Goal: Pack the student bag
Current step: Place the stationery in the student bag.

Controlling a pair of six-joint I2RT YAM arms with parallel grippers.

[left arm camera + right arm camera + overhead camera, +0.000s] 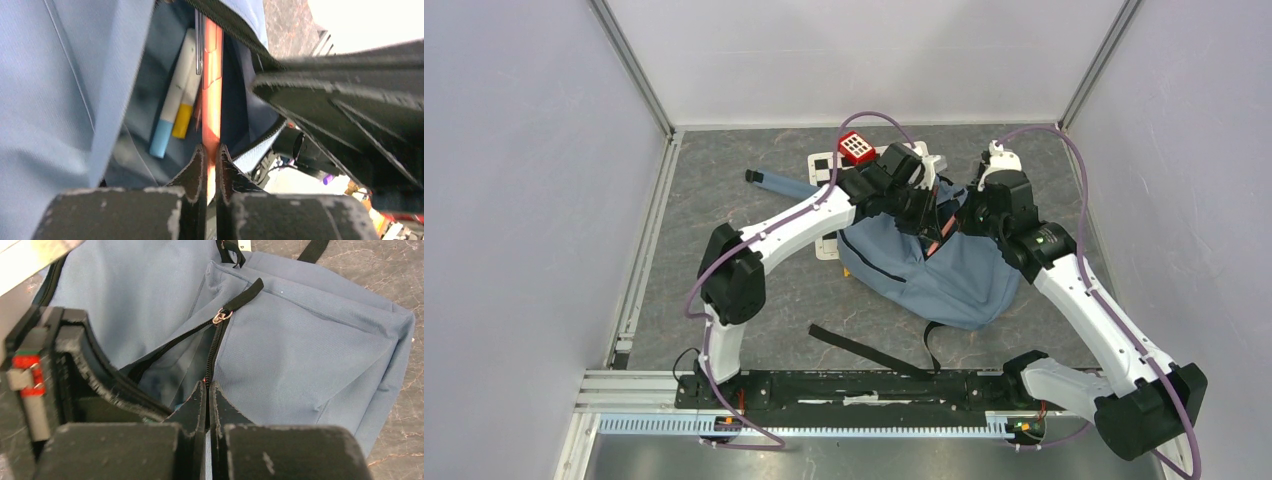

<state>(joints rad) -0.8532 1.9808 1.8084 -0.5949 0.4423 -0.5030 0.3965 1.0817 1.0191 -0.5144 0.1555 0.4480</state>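
White links (pixel 799 222), black joints (pixel 732 280), purple cables (pixel 876 113), scuffed end effectors (pixel 211 165) (pixel 207 405).

The thin orange item (pixel 212 75), pinched by the left gripper (pixel 212 152) inside the bag (pixel 50 100), runs off the top edge; its kind is unclear.

grey marbled table (pixel 714 215) | student bag (pixel 954 285) centre | blue strap (pixel 786 185) far left | white cards (pixel 822 166) near bag

Plain pale walls (pixel 514 180) enclose a grey marbled tabletop (pixel 714 210) (metal rail (pixel 854 426) along the near edge)
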